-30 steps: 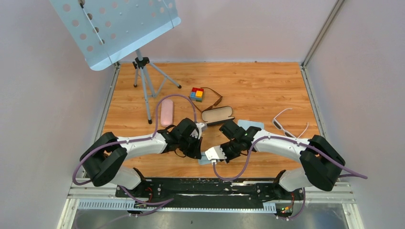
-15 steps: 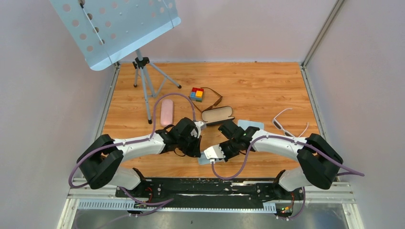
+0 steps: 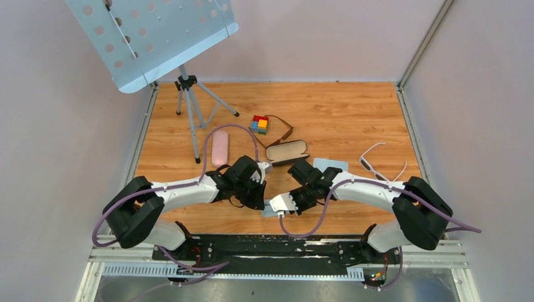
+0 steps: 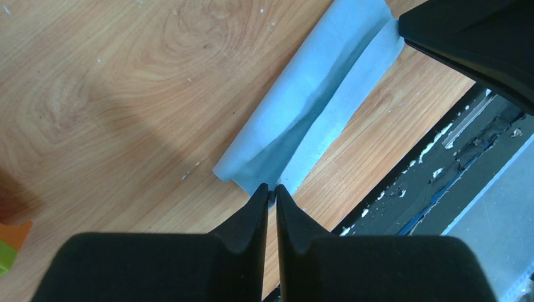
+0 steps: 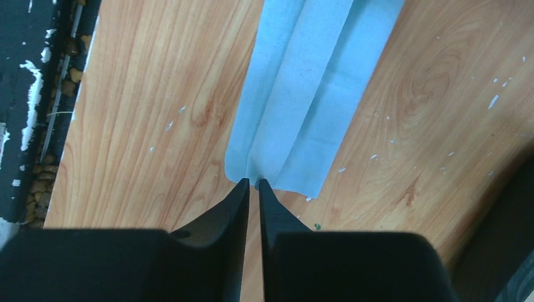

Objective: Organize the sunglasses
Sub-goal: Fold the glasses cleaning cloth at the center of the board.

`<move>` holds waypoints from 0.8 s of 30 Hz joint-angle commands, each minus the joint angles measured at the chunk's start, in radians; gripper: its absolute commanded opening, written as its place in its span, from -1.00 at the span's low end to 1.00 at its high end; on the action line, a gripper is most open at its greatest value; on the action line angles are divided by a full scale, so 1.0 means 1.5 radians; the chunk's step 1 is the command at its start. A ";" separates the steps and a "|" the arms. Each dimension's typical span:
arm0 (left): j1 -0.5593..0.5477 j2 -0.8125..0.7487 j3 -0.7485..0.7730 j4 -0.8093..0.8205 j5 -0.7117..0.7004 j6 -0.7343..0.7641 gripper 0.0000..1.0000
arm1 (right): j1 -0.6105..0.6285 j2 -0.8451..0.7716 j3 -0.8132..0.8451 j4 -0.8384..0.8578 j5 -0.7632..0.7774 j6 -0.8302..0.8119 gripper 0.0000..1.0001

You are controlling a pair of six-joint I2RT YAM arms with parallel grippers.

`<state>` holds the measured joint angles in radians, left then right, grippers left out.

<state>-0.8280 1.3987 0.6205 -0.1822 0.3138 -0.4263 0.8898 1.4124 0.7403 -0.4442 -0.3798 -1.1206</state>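
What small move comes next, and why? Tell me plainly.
Probably open both grippers wider and lift off. The blue cloth lies folded flat on the table. The left gripper and right gripper sit at its opposite ends, jaws only a slit apart. The sunglasses lie beyond the open case, untouched.

Thin brown sunglasses [image 3: 288, 133] beside the coloured cube [image 3: 259, 123]

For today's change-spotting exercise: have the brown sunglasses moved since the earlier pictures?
No. The brown sunglasses lie just where they did, beside the coloured block and beyond the open case.
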 commanded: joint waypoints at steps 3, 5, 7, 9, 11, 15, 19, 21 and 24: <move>-0.005 -0.027 0.005 -0.036 0.020 0.000 -0.56 | 0.014 -0.027 0.013 -0.058 -0.026 0.018 -0.71; -0.005 -0.053 0.009 -0.054 0.012 0.002 -0.41 | 0.015 -0.035 0.017 -0.067 -0.029 0.026 -0.71; -0.005 -0.073 0.013 -0.063 -0.001 0.002 -0.26 | 0.014 -0.041 0.020 -0.074 -0.032 0.032 -0.71; -0.005 -0.084 0.017 -0.070 -0.014 0.007 -0.21 | 0.014 -0.046 0.022 -0.080 -0.033 0.038 -0.71; -0.005 -0.082 0.022 -0.072 -0.029 0.014 -0.19 | 0.014 -0.054 0.024 -0.085 -0.032 0.048 -0.72; -0.004 -0.066 0.030 -0.064 -0.100 0.019 -0.15 | 0.005 -0.066 0.032 -0.092 -0.029 0.059 -0.75; 0.006 -0.019 0.058 -0.056 -0.137 0.033 -0.11 | -0.040 -0.059 0.050 -0.090 -0.058 0.054 -0.75; 0.007 0.005 0.073 -0.055 -0.130 0.045 -0.08 | -0.068 -0.044 0.062 -0.089 -0.077 0.048 -0.73; 0.007 0.030 0.085 -0.048 -0.105 0.059 0.00 | -0.107 -0.015 0.085 -0.085 -0.109 0.043 -0.65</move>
<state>-0.8215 1.3998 0.7067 -0.2710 0.1539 -0.3836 0.7975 1.3453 0.8120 -0.5468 -0.4580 -1.0546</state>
